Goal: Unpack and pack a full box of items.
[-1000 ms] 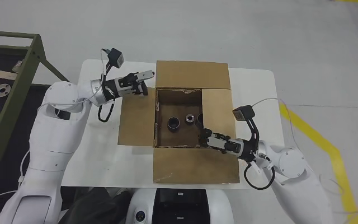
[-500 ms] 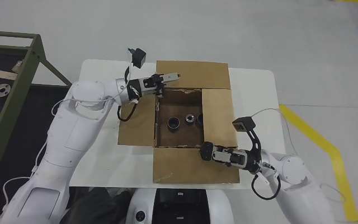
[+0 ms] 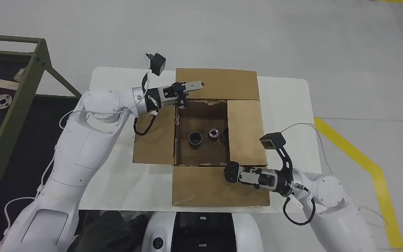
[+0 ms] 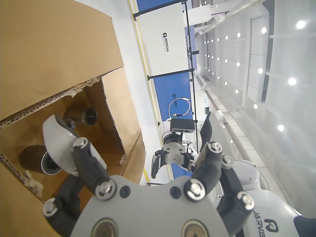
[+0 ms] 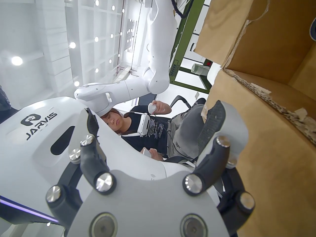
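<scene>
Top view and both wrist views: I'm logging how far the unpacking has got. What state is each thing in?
cardboard box, open, four flaps folded out.
large dark cylinder, inside the box, open end up.
small silver-grey metal ring, inside the box, beside the large one.
third piece, dark, inside by the box wall, shape unclear.
left gripper, open, empty, over the box's far corner.
right gripper, open, empty, at the near flap.

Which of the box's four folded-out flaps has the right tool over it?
The near flap, the one folded out toward the robot; the right tool, open, hangs by its inner edge. The rest lie farther from it.
</scene>
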